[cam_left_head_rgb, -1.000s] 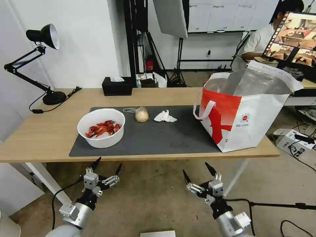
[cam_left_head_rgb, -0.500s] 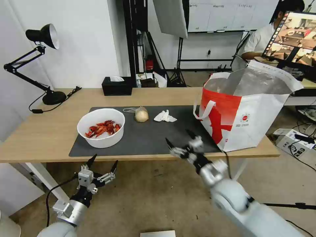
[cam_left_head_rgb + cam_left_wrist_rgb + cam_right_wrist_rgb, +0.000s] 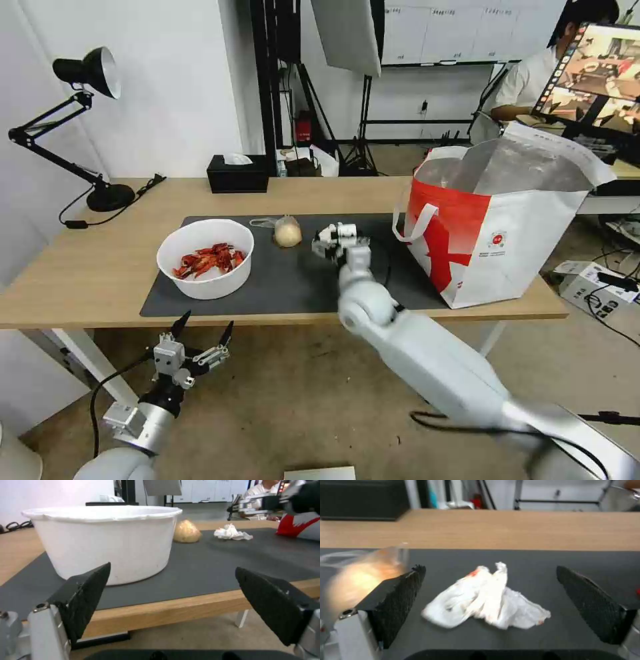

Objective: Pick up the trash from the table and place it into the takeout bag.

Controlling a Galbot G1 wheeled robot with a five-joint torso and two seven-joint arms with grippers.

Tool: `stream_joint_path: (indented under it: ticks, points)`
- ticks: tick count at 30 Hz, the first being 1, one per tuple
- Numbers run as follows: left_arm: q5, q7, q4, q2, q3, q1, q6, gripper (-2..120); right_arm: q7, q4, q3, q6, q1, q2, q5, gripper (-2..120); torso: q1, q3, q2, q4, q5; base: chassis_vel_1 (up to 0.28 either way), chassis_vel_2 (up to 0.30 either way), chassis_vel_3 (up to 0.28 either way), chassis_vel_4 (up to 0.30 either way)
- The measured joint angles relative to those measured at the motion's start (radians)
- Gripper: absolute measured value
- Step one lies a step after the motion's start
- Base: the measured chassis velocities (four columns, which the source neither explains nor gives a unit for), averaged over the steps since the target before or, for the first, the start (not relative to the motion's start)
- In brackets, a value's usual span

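The right gripper (image 3: 488,605) is wide open over the mat (image 3: 300,280), and the tissue (image 3: 486,597) lies right between its fingers, probably not touched yet. The left gripper (image 3: 199,337) waits open in front of the table (image 3: 100,267), far off.

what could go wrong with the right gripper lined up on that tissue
1. The crumpled tissue lies flat and spread on the dark mat; the open right gripper may pinch only a loose fold and drop it on the way to the takeout bag.
2. The small clear bag with the beige lump sits close beside the tissue, so one of the fingers might nudge it.
3. The left gripper hangs open in front of the table edge, near the white bowl.
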State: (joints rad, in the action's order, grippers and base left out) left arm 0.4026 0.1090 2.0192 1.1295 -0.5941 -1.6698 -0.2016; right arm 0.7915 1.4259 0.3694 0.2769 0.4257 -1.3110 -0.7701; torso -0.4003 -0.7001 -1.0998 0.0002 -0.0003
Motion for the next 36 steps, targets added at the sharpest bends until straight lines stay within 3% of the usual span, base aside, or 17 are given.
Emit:
stream_joint_path:
  ticks: [7, 18, 32, 36]
  points:
    - [0.0, 0.0, -0.007, 0.0, 0.004, -0.001, -0.004, 100, 0.009, -0.207, 0.007, 0.025, -0.085, -0.099, -0.012, 100, 0.0, 0.0, 0.0, -0.0002, 0.0002, 0.0, 0.0, 0.0, 0.0]
    - [-0.002, 0.0, -0.008, -0.002, 0.012, 0.0, -0.005, 100, -0.079, -0.378, 0.002, 0.033, -0.144, -0.165, -0.025, 100, 0.0, 0.0, 0.0, -0.0003, 0.0002, 0.0, 0.0, 0.0, 0.0]
    - [-0.002, 0.0, 0.008, -0.001, 0.012, -0.015, -0.006, 100, -0.095, -0.443, -0.014, 0.046, -0.154, -0.198, -0.03, 98, 0.0, 0.0, 0.0, -0.0002, 0.0003, 0.0, 0.0, 0.0, 0.0]
    - [0.001, 0.0, 0.008, -0.001, 0.013, -0.018, -0.006, 100, -0.096, -0.434, -0.016, 0.044, -0.144, -0.195, -0.033, 84, 0.0, 0.0, 0.0, -0.0002, 0.0003, 0.0, 0.0, 0.0, 0.0]
